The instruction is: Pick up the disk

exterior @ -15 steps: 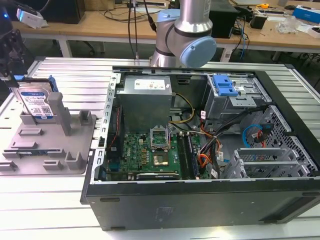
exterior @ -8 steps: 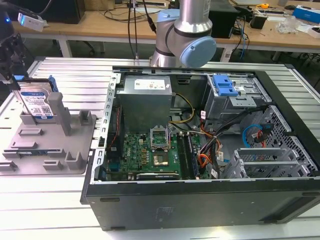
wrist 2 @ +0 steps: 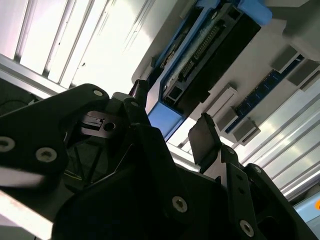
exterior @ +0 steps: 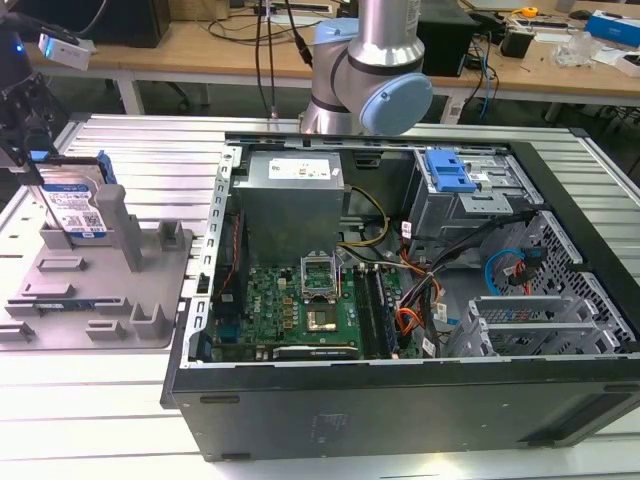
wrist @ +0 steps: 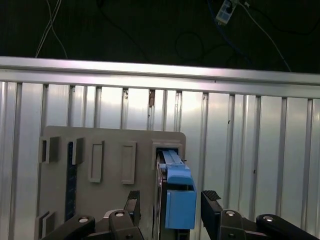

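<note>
The disk stands on edge in the grey fixture at the exterior view's left, its white and blue label facing out and blue rails along its sides. My gripper hangs over its top end. In the first wrist view the disk's blue rail lies between the two black fingers, with a gap on each side. The second wrist view has the same blue end between the fingertips. My gripper is open around the disk and grips nothing.
An open computer case takes up the middle and the exterior view's right, with a bright blue bracket inside. The arm's base rises behind it. Upright posts stand on the fixture beside the disk. The ribbed metal table lies underneath.
</note>
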Action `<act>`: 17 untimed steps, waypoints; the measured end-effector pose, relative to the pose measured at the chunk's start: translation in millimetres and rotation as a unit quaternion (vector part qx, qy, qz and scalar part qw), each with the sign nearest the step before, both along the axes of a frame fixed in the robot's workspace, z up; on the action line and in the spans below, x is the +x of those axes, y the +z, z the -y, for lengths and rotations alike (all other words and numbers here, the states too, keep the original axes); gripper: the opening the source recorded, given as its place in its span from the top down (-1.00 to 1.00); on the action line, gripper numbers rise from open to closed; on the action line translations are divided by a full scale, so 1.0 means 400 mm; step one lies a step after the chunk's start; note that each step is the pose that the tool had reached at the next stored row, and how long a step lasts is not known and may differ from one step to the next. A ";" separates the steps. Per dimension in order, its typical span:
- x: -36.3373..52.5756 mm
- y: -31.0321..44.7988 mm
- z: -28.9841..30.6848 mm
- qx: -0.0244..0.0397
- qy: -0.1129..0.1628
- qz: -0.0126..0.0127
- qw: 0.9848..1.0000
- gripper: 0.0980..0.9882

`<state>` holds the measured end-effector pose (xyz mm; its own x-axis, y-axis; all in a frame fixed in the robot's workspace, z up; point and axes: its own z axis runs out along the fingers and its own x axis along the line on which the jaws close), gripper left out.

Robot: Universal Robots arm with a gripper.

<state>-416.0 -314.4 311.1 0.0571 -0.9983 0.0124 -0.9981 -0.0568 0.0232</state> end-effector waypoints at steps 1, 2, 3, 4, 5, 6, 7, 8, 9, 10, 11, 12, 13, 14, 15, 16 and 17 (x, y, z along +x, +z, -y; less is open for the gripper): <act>0.000 -0.002 0.000 0.000 0.000 0.000 1.000 -0.13; 0.000 -0.003 0.000 0.000 0.000 0.000 1.000 -0.13; 0.000 -0.005 0.000 0.000 0.000 0.000 1.000 -0.13; 0.000 -0.005 0.000 0.000 0.000 0.000 1.000 -0.13; 0.000 -0.005 0.000 0.000 0.000 0.000 1.000 -0.13; 0.000 -0.005 0.000 0.000 0.000 0.000 1.000 -0.13; 0.000 -0.005 0.000 0.000 0.000 0.000 1.000 -0.13; 0.000 -0.006 0.000 0.000 0.000 0.000 1.000 -0.13; 0.000 -0.006 -0.001 0.000 -0.001 0.000 1.000 -0.13; 0.000 -0.007 -0.002 0.000 -0.002 0.000 1.000 -0.13; 0.000 -0.008 -0.002 0.000 -0.004 0.000 1.000 -0.13; -0.001 -0.009 -0.002 0.000 -0.005 0.000 1.000 -0.13; -0.002 -0.010 -0.002 0.000 -0.006 0.001 1.000 -0.13; -0.002 -0.012 -0.002 0.000 -0.007 0.001 1.000 -0.13; -0.002 -0.013 -0.002 0.000 -0.007 0.001 1.000 -0.13; -0.002 -0.014 -0.002 0.000 -0.007 0.001 1.000 -0.13; -0.002 -0.017 -0.002 0.000 -0.008 0.001 1.000 -0.13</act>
